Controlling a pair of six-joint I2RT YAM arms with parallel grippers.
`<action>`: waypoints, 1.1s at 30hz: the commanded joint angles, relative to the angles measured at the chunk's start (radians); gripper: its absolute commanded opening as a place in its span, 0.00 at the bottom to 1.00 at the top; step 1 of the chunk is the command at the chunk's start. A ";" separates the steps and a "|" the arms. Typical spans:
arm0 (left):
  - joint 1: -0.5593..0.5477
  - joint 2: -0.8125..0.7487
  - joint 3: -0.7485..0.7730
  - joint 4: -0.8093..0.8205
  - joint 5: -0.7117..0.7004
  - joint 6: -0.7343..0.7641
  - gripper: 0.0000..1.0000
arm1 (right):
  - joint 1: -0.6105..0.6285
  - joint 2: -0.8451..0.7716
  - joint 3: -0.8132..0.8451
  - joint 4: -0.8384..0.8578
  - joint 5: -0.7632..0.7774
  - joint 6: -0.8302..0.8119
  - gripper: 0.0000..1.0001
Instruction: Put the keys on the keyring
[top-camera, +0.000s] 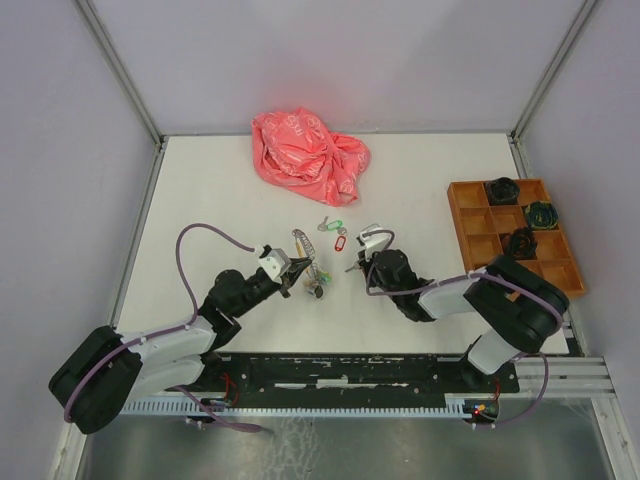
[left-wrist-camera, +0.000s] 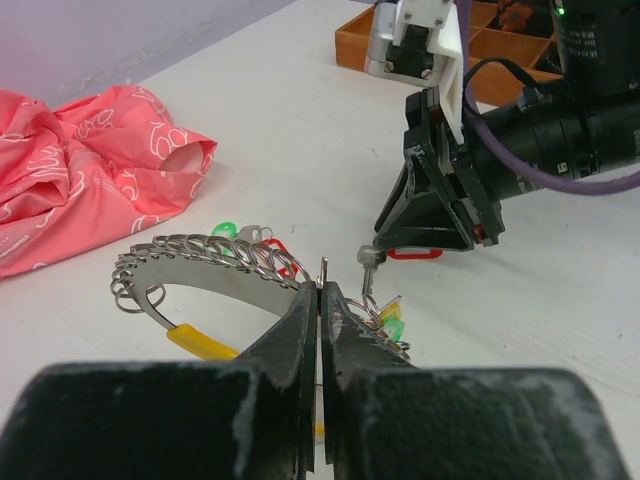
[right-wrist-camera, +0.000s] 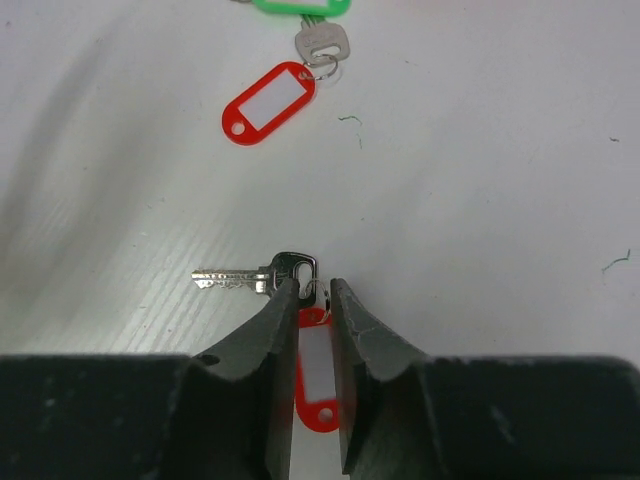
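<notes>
Tabletop (top-camera: 200, 190) white, walls (top-camera: 350, 50) lilac-grey, metal frame posts (top-camera: 120, 70) at the corners.
Top view: pink bag (top-camera: 310, 143) at 12 o'clock, wooden tray (top-camera: 458, 225) at 3 o'clock; near centre, left gripper (left-wrist-camera: 320, 292) clenched on keyring (left-wrist-camera: 200, 262) wire; right gripper (right-wrist-camera: 315, 288) slightly parted, straddling one of the keys (right-wrist-camera: 250, 278), red-tagged, flat on table; other tagged ones at its 10 to 11 o'clock.

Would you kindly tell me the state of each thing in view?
keyring: loaded with keys, pinched at its wire.
left gripper: shut on the keyring.
red-tagged key: flat on the table, unthreaded.
right gripper: slightly open, tips astride that key's head.
other tagged keys: loose on the table.
pink bag: crumpled.
wooden tray: some compartments filled.
</notes>
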 joint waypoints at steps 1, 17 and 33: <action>0.001 -0.019 0.008 0.070 -0.017 0.006 0.03 | 0.004 -0.140 0.150 -0.383 0.019 0.031 0.29; 0.000 -0.021 0.019 0.047 -0.008 0.007 0.03 | -0.067 -0.080 0.661 -1.273 -0.161 -0.020 0.46; 0.000 -0.014 0.029 0.030 0.006 0.012 0.03 | -0.245 0.038 0.665 -1.164 -0.470 0.122 0.35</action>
